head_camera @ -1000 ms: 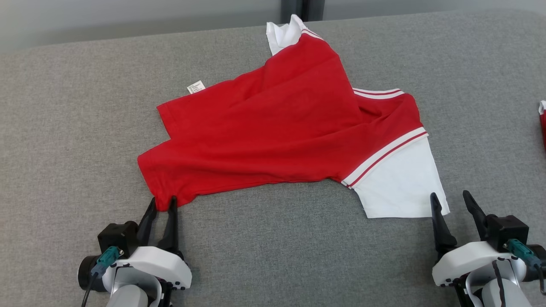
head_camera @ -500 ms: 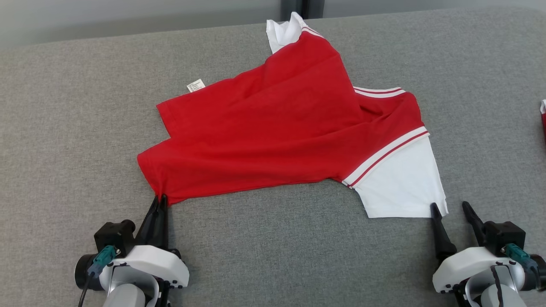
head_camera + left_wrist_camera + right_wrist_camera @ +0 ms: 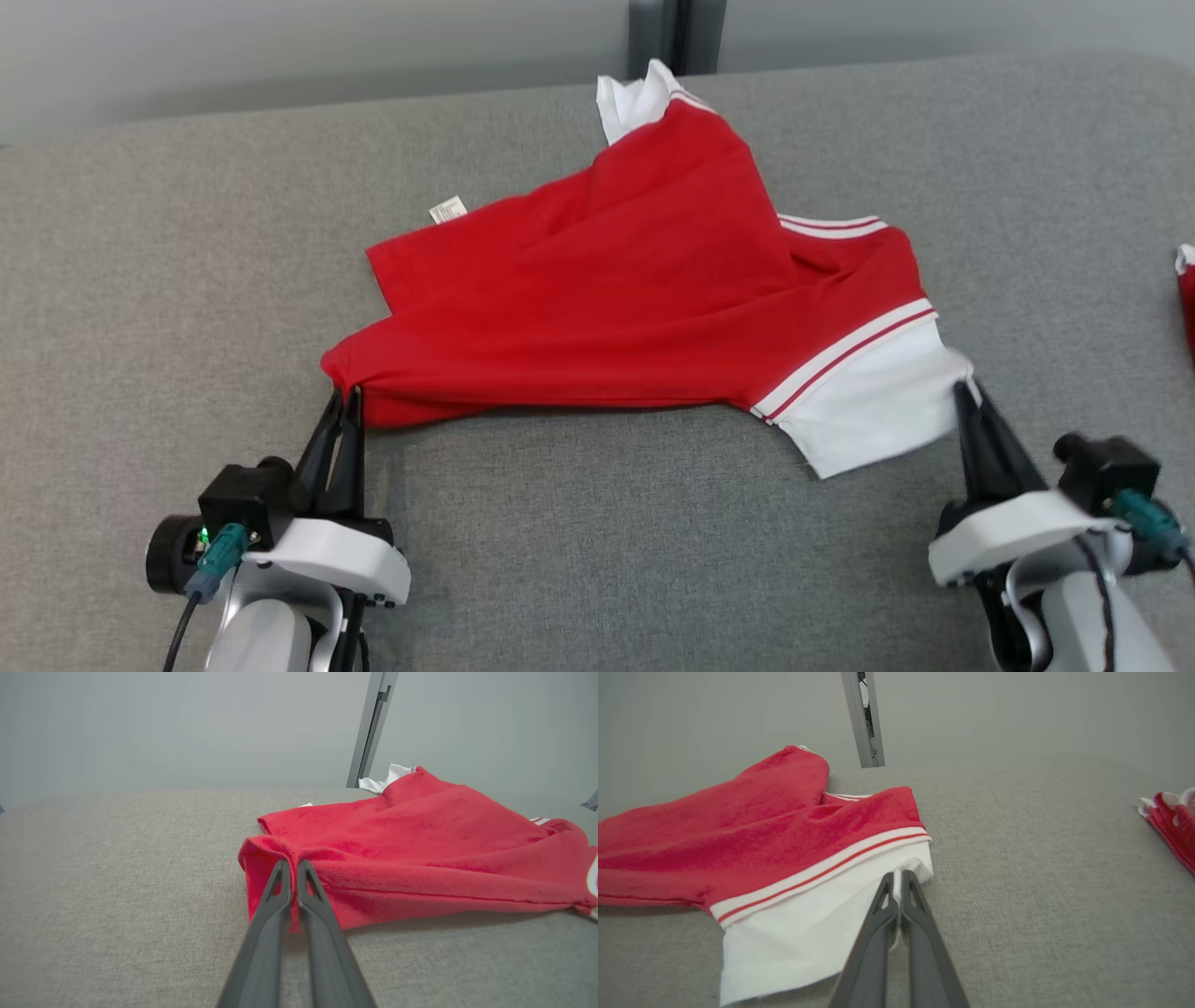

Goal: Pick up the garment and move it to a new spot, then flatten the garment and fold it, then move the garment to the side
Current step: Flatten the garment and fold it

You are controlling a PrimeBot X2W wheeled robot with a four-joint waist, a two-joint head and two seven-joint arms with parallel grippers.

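Note:
A red garment [image 3: 635, 280] with white striped trim and a white sleeve [image 3: 868, 406] lies crumpled across the grey padded surface. My left gripper [image 3: 344, 399] is shut on its red near-left corner [image 3: 280, 858], which is raised off the surface. Pinching the white sleeve's corner [image 3: 915, 868] is my right gripper [image 3: 966, 392], shut and lifting that edge too. In the left wrist view the red cloth [image 3: 420, 849] bunches around the fingertips [image 3: 306, 865].
The grey padded surface [image 3: 597, 560] stretches wide around the garment. Another red and white piece of cloth [image 3: 1186, 289] lies at the far right edge. A grey wall with a vertical metal strip [image 3: 672, 33] stands behind the surface.
The right gripper has closed on the white sleeve corner. Both grippers have risen, lifting the near edge of the garment. The head camera has shifted slightly.

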